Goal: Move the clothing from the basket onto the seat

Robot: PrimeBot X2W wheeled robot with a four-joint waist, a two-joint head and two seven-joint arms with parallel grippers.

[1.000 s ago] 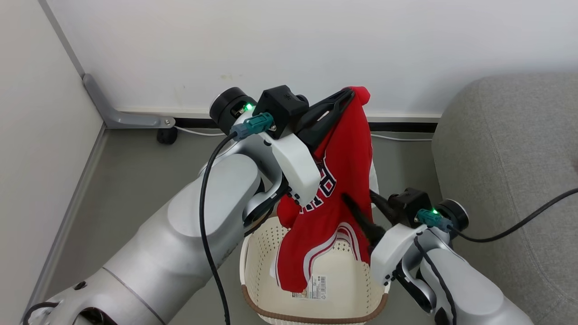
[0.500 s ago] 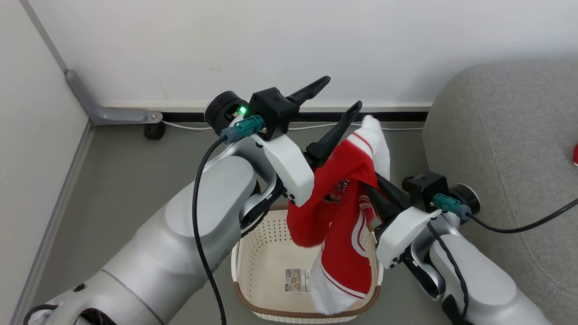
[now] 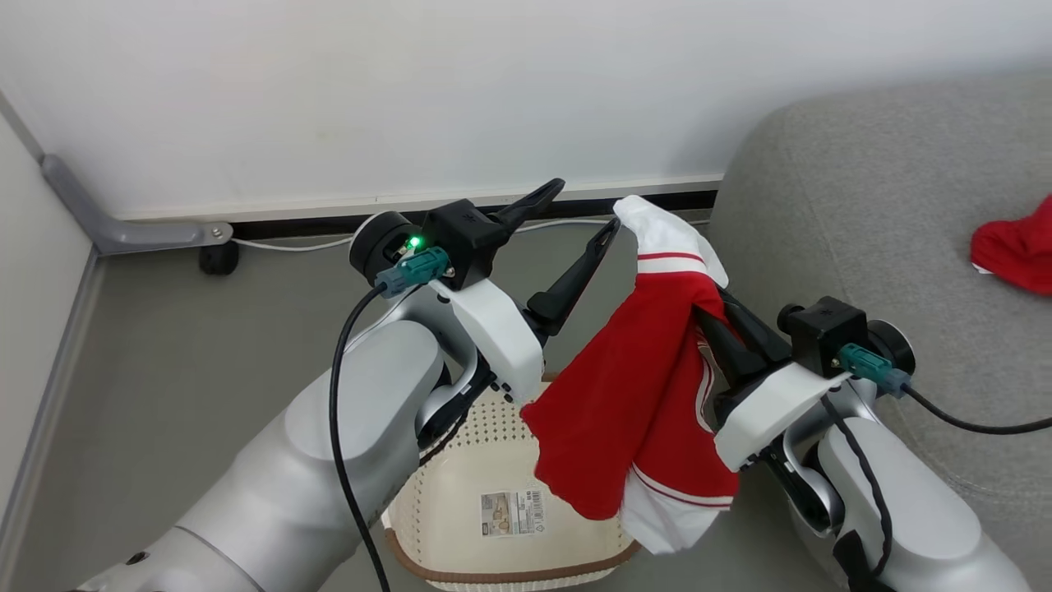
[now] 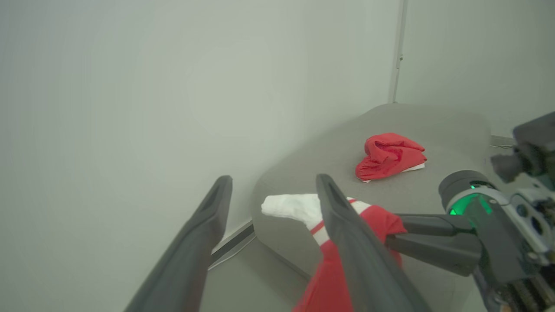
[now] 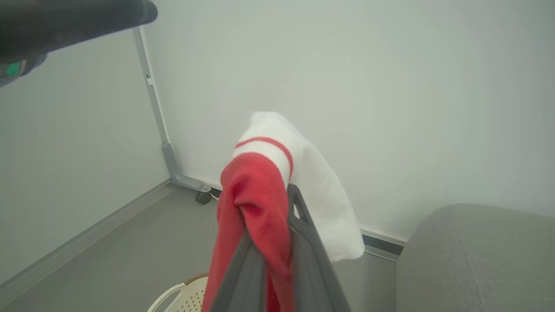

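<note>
My right gripper clamps a red garment above the basket, beside the sofa; my left gripper gapes open.

Staged home corner (partition walls): sofa, laundry basket.

Cloth garment; matt plastic basket; sofa w/ coarse fabric.

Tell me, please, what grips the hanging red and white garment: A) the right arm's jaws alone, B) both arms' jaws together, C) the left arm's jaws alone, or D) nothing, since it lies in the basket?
A: the right arm's jaws are closed on the garment, while the left arm's jaws stand wide open.
</note>
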